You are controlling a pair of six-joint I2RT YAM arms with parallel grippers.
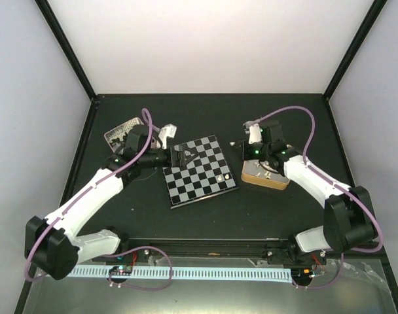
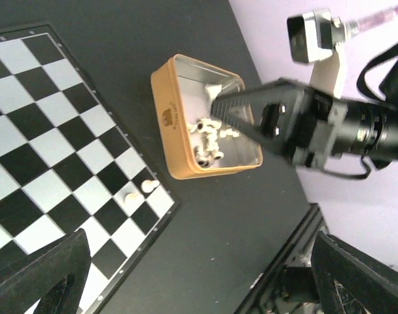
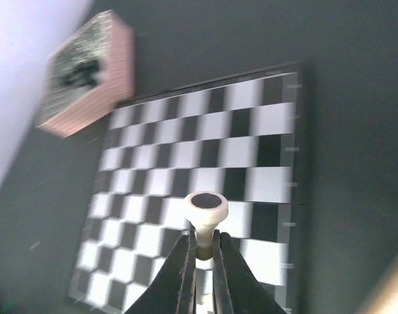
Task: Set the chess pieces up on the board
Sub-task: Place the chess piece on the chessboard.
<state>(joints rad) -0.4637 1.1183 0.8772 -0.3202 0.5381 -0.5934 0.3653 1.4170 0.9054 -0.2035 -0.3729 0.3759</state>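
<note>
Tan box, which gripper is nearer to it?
Right. The right gripper hangs by the tan box, shut on a white piece; the left gripper is over the board, open.

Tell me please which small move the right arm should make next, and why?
Probably carry its cream piece over to the board: the right gripper is shut on it at the tan box, and two other pieces already stand on squares near a corner.

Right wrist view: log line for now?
right fingers: shut on cream piece | left fingers: open, empty | board: two cream pieces placed
</note>
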